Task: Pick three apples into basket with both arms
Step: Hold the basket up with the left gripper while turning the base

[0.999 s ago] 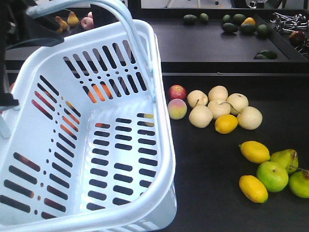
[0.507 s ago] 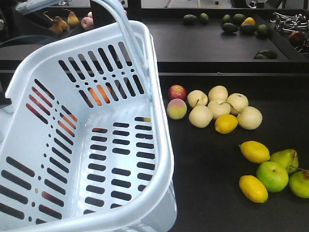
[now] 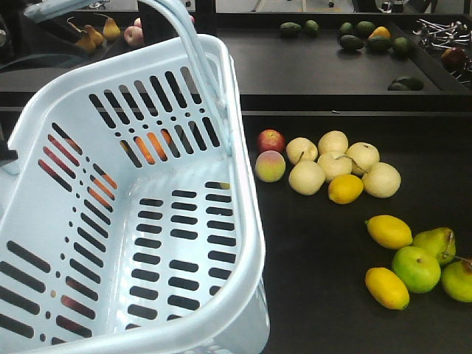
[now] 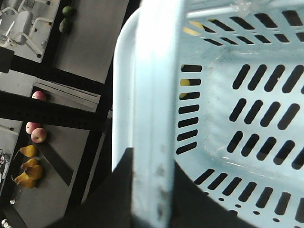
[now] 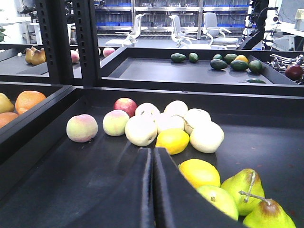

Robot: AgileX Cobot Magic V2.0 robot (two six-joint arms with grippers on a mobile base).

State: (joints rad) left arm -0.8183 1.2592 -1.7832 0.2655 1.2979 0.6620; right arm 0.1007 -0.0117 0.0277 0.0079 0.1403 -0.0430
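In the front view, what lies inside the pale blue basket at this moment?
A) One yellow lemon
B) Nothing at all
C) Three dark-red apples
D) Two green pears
B: the basket shows only its own bare slotted floor and walls, and no fruit rests inside it.

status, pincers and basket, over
Left pincer shut on basket. Right pincer shut, empty. Basket tilted, no fruit inside. Red apple unobstructed beside peach.
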